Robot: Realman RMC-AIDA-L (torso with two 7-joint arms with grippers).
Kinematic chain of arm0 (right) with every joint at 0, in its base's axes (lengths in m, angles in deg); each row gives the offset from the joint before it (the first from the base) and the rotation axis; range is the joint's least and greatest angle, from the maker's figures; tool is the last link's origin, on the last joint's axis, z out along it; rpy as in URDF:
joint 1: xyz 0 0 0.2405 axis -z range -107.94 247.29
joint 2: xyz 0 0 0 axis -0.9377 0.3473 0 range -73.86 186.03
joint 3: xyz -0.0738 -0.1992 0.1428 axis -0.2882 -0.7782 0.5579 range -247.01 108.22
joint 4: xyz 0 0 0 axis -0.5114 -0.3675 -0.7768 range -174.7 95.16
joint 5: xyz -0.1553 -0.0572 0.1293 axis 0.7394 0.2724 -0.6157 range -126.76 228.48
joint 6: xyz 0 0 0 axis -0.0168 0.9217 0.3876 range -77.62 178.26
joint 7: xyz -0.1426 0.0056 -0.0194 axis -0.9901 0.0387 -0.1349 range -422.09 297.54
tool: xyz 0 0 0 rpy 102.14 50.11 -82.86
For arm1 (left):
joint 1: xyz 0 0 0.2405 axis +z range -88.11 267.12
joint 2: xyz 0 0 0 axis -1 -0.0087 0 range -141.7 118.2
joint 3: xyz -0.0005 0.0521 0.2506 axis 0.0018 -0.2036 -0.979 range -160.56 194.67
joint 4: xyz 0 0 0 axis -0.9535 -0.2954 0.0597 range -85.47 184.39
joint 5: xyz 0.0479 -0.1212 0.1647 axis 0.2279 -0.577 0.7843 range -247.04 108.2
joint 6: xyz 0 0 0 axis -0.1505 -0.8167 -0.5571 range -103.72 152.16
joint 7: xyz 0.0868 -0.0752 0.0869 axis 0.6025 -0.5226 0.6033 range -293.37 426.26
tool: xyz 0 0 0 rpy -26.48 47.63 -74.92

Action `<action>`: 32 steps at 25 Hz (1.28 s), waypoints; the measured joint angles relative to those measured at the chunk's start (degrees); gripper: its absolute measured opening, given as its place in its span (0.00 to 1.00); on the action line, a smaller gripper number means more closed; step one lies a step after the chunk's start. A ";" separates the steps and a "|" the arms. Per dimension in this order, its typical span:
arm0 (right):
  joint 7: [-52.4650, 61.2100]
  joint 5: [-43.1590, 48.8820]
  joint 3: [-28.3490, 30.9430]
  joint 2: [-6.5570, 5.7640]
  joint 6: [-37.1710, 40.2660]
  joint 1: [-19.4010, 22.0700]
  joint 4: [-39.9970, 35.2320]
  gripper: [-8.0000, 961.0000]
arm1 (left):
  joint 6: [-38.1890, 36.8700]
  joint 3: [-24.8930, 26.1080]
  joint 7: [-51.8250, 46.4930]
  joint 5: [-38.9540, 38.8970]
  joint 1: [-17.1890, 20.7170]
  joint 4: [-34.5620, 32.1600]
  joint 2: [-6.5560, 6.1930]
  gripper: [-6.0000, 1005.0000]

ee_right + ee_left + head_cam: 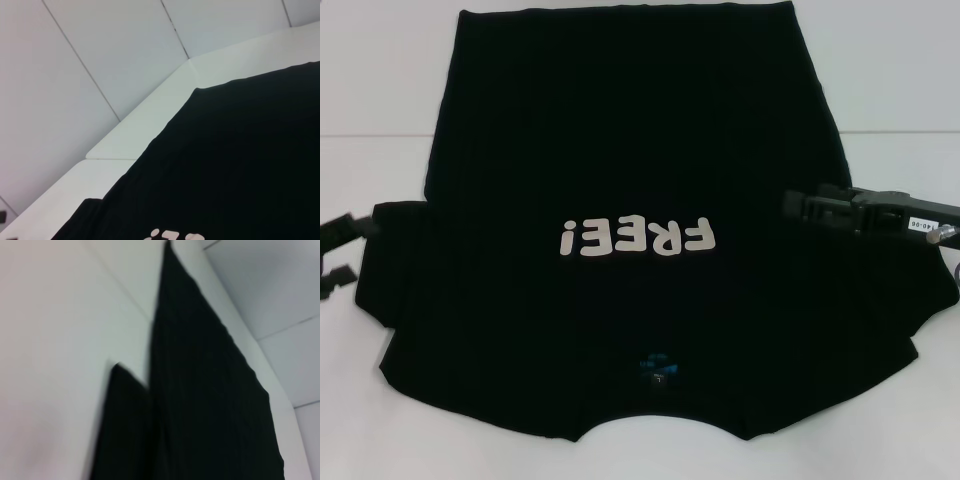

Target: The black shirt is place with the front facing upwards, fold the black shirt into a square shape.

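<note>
The black shirt [620,180] lies flat, front up, collar nearest the robot, hem far. Left gripper [342,252] fingers apart at the sleeve; right gripper [800,207] state indeterminate.

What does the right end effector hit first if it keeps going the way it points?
Likely the black shirt. The right end effector points inward over the shirt's side edge, nothing else ahead in the head view. Its height above the cloth is unclear.

Bright, even light falls from overhead; shadows are faint. The left wrist view is blurred, softest toward its lower left.
</note>
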 joint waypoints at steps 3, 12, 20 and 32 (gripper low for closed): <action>0.18 0.01 -0.02 -0.04 -0.40 -0.20 0.00 0.84 | -1.13 -0.03 -3.22 0.02 1.56 0.18 -0.02 0.93; 0.06 -0.04 -0.07 0.29 -0.51 -0.58 0.00 0.84 | 0.12 -0.23 -5.99 0.08 1.94 5.26 -0.07 0.93; -0.12 -0.08 0.10 0.49 -0.51 -0.55 0.00 0.84 | 2.73 0.20 -6.25 0.02 1.62 7.25 0.19 0.93; 0.24 -0.08 0.10 0.60 -0.51 -0.32 0.00 0.83 | 5.12 0.28 -6.32 -0.35 1.73 8.11 0.34 0.93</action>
